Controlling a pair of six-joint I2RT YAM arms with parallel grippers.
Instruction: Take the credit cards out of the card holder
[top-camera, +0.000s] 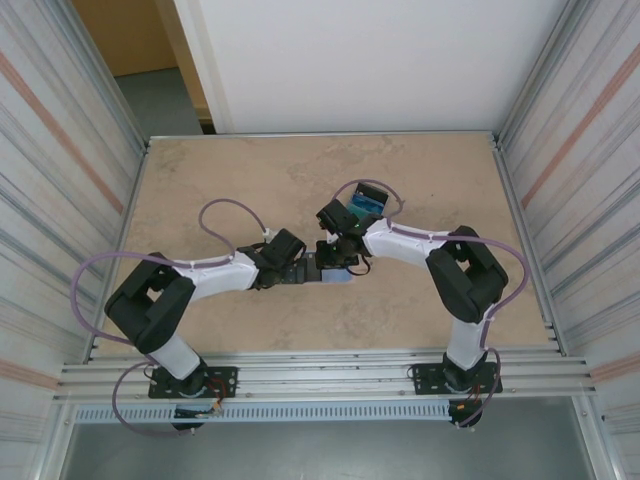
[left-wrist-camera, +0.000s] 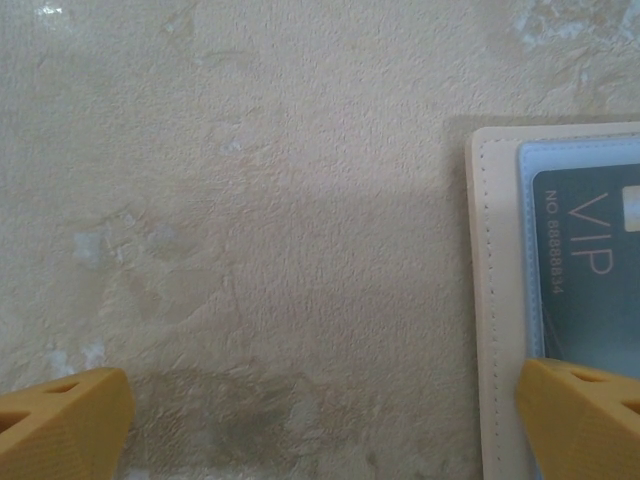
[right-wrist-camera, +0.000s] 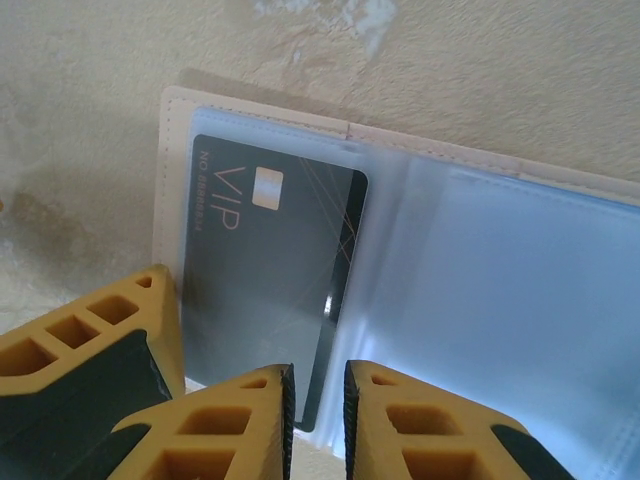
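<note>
l arm reaches in from the near-left corner across the table (top-camera: 240, 180). left gripper (left-wrist-camera: 320, 428) sits low over the mottled tan top w/ jaws spread wide, nothing between them. its l finger (left-wrist-camera: 62, 420) is over bare table. its r finger (left-wrist-camera: 580, 420) is at the card holder's (left-wrist-camera: 492, 300) stitched beige edge, overlapping that edge in the l wrist view; contact can't be told.

card holder lies spread open and flat near mid-table, between the two grippers, light blue inside facing up. a dark credit card (left-wrist-camera: 590, 270) marked "vip" w/ a number line sits in the left-hand clear pocket, under the plastic. in the r wrist view the same card (right-wrist-camera: 265, 290) fills most of that pocket, w/ a small chip near its far end. the holder's r half (right-wrist-camera: 500, 300) shows as pale blue clear sleeve.

right gripper (right-wrist-camera: 318, 425) comes down at the holder's near edge, right by the card's near r corner. jaws are almost together, just a thin slit between them. can't tell if they nip the card, the sleeve or neither. the left gripper's yellow finger also shows to their left, at the holder's l edge.

in the top view, beyond the right gripper, a small clear box (top-camera: 362, 205) w/ blue-green contents sits on the table, just beside the r arm's wrist.
</note>
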